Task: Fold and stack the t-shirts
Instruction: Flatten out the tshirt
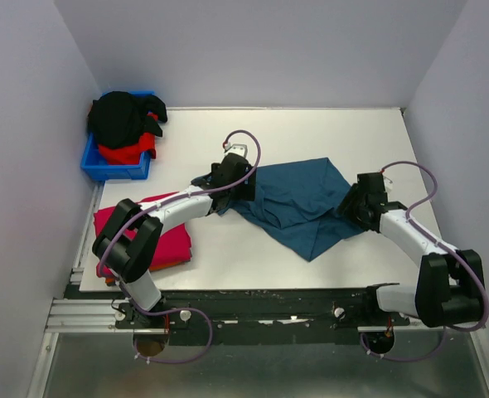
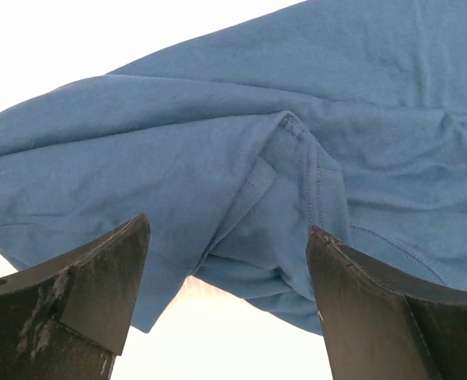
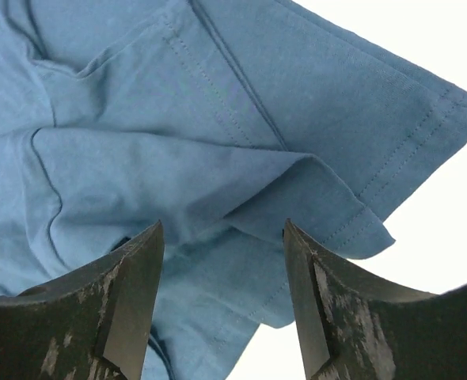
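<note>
Fingers (image 2: 99,269) of my left gripper (image 2: 227,229) and right gripper (image 3: 222,229) stand spread, holding nothing. On the table (image 1: 228,249), the teal t-shirt (image 1: 298,203) lies rumpled between them; I judge it light, limp and quick to bunch, best pinched at a stitched hem (image 3: 423,134). Both arms reach forward, wrists tipped down over its opposite edges.

Teal shirt (image 1: 298,203) rumpled at bench (image 1: 228,257) centre.
Pink shirt (image 1: 168,236) folded flat, near left; black shirt (image 1: 118,118) heaped on red shirt (image 1: 127,152), far left.
</note>
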`<state>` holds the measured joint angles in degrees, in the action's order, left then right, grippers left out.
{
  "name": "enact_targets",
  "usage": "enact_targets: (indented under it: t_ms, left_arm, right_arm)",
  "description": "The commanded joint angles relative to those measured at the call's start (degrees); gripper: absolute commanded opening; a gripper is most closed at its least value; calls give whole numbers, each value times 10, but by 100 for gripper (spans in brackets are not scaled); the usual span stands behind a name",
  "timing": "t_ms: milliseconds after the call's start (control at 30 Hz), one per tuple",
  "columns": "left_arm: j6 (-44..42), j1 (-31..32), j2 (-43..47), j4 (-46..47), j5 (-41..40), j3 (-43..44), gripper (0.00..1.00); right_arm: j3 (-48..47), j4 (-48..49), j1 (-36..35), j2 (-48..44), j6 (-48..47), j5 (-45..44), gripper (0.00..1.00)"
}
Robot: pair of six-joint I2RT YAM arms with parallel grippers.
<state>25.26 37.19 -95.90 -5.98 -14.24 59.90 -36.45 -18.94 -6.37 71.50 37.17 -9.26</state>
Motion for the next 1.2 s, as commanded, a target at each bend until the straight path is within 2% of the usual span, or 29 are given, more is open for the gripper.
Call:
enact_targets:
  t_ms: [0,100,167,200,333,567,733,967,1167]
  left_arm:
    - [-9,5,10,8,6,7,91]
    - [-10,5,10,6,4,8,91]
    - [-11,7,11,6,4,8,91]
    - [-12,8,12,6,4,8,91]
    - [-20,12,20,15,7,1,91]
    - [-41,39,34,24,4,-1,91]
    - [-72,61,40,21,2,2,91]
    - [-75,62,-3,-9,-33,35,92]
    - [-97,70,-28,8,-41,45,92]
  right_arm:
    - [-34,17,6,49,46,-18,68]
    - [-49,21,7,76,68,-14,49]
    - [-58,24,7,86,77,-21,15]
    - [-66,25,7,87,79,-21,1]
    - [-99,7,7,59,68,-18,1]
    - [-159,-14,7,-51,5,-18,1]
    - [-215,-14,7,-102,-25,12,1]
    - [-332,-24,7,-102,-47,67,1]
    - [-342,-29,7,-87,-39,83,1]
